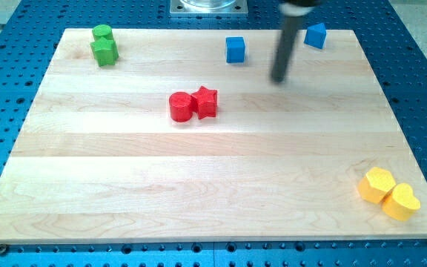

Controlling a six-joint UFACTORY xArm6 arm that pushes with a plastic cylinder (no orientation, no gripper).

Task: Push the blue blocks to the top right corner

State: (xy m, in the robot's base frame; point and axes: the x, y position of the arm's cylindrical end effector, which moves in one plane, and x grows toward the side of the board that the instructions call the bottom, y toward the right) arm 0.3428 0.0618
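A blue cube (235,50) sits near the top edge of the wooden board (213,178), a little right of centre. A second blue block (316,35), an angled wedge-like shape, sits near the top right corner. My dark rod comes down from the view's top and my tip (278,78) is moving fast over the board between the two blue blocks, slightly below them. It is right of the cube and below-left of the second block, touching neither.
A red cylinder (180,106) and a red star (205,102) touch near the board's centre. A green cylinder (101,33) and a green star-like block (105,51) sit at the top left. Two yellow blocks (377,185) (401,202) sit at the bottom right.
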